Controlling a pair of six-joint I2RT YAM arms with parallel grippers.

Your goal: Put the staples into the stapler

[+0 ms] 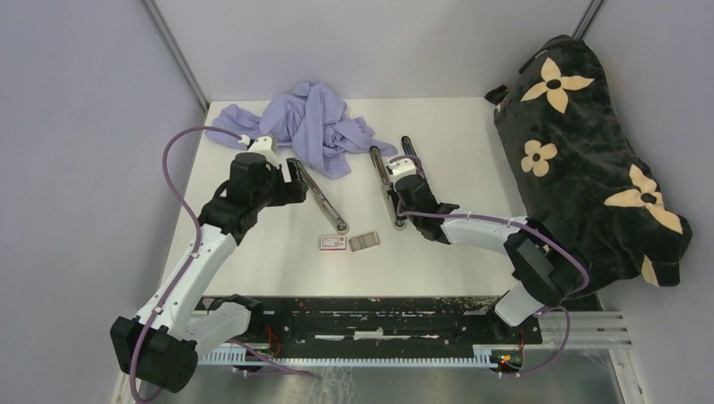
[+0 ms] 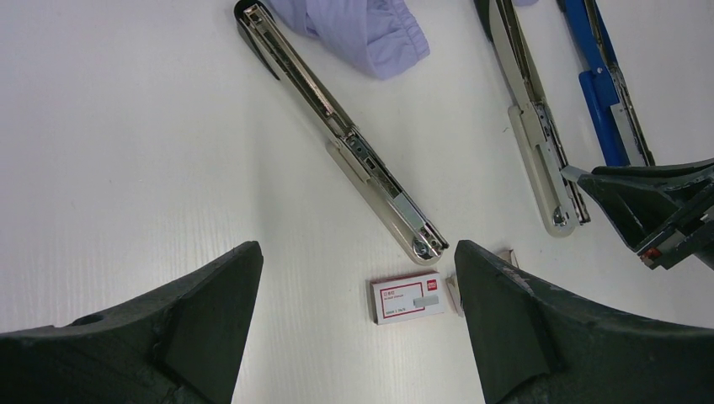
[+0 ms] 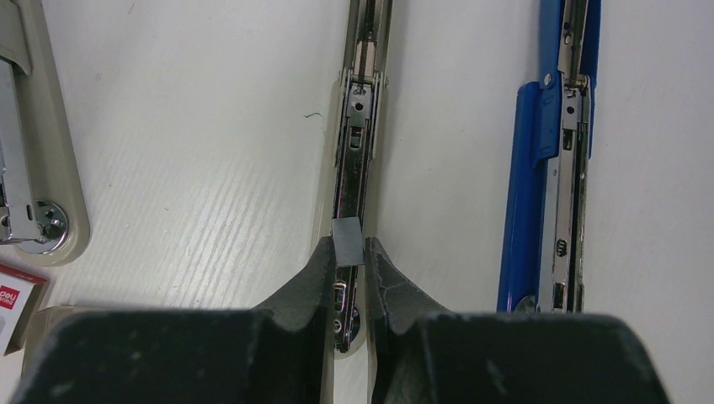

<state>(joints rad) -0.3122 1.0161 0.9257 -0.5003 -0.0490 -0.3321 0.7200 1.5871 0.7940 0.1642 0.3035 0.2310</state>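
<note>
Two grippers. Right gripper (image 3: pixel 349 257), centre frame: jaws pinched on staples (image 3: pixel 347 241) over the open stapler (image 3: pixel 360 109). Left gripper (image 2: pixel 355 252): jaws wide apart, empty, above the box (image 2: pixel 408 299).

white table (image 1: pixel 253 261) — staplers (image 1: pixel 318 195), box (image 1: pixel 333 243), staple tray (image 1: pixel 364 241), cloth (image 1: pixel 311 122).

Staple strip (image 3: pixel 347 240): sides covered by right gripper (image 3: pixel 349 252) fingertips. Blue stapler (image 3: pixel 526 185) cut off at top edge (near end behind gripper body). Red-and-white box (image 3: pixel 13 296) cropped at left edge; its print unreadable.
</note>
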